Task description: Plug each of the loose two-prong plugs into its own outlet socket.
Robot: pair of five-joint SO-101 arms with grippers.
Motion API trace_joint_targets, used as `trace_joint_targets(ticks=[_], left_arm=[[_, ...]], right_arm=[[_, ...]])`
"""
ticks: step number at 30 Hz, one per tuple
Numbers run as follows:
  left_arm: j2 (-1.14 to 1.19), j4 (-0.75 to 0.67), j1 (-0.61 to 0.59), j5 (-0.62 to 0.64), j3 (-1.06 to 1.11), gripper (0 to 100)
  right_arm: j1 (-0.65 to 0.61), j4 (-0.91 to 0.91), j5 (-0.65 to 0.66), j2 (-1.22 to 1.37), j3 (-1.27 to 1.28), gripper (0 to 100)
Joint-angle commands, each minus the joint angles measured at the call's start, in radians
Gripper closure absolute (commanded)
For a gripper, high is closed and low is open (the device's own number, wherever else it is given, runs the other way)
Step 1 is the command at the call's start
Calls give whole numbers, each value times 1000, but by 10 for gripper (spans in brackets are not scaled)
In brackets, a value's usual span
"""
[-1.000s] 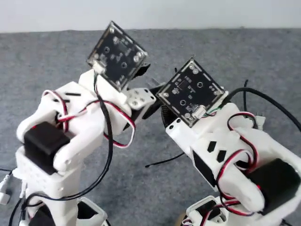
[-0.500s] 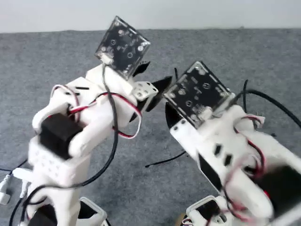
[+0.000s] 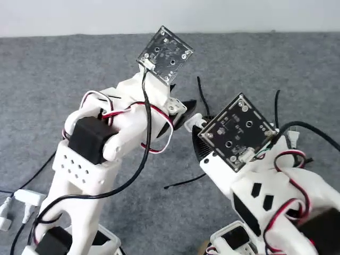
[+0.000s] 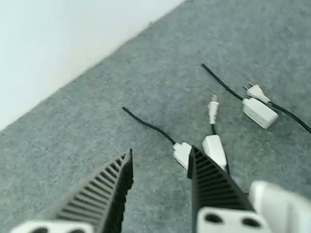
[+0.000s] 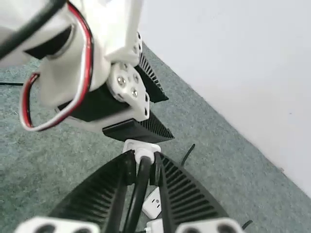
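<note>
— Beside the left gripper [image 4: 162, 150], what is the right gripper [image 5: 142, 155] doing?

— It sits close against the left gripper's tips, ribbed fingers pressed together on a white plug [image 5: 141, 146]. The plug's body pokes out past the fingertips, and its black cord [image 5: 137, 191] runs back between them.

— Does that plug touch the left gripper?

— It is just beside the tip of one black finger. I cannot tell whether they touch.

— And the left gripper itself?

— Its fingers stand well apart with nothing between them, over the grey carpet [image 4: 73, 126].

— What lies beyond it?

— A white outlet socket [image 4: 181, 153] shows just beside one of its fingers. A thin black lead [image 4: 146, 125] trails away from the gripper to a free end. Next to the socket lies a white oblong piece [image 4: 214, 146], with a small two-prong plug [image 4: 212, 106] a little farther on.

— Anything farther still?

— Yes, farther from the left gripper a white block [image 4: 260, 112] lies flat on the carpet. A pronged plug [image 4: 252, 90] is just beside it, and a black cable [image 4: 221, 81] passes close by.

— And from above?

— Both arms lean in over the carpet. The left arm's camera board [image 3: 164, 52] is raised behind the left gripper, and the right arm's camera board [image 3: 239, 133] is just beside its tip.
</note>
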Motion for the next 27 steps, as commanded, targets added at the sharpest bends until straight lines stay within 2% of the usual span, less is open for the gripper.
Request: trace_joint_targets(ticks=[1,8,14,20,23,27], left_arm=[[-9,-60,-94,8,-7,811],[-12,-155,-342,11,113,811],[-6,-265,-674,66,254,810],[-12,-319,-984,83,361,808],[-14,-318,-1076,97,414,808],[-15,-311,-1137,109,496,808]], right_arm=[[-1,31,-6,-4,28,990],[-2,-13,-132,15,38,990],[-1,-58,-387,125,38,990],[-2,-101,-578,320,38,990],[-24,-107,-608,438,38,990],[-28,-111,-609,582,38,990]])
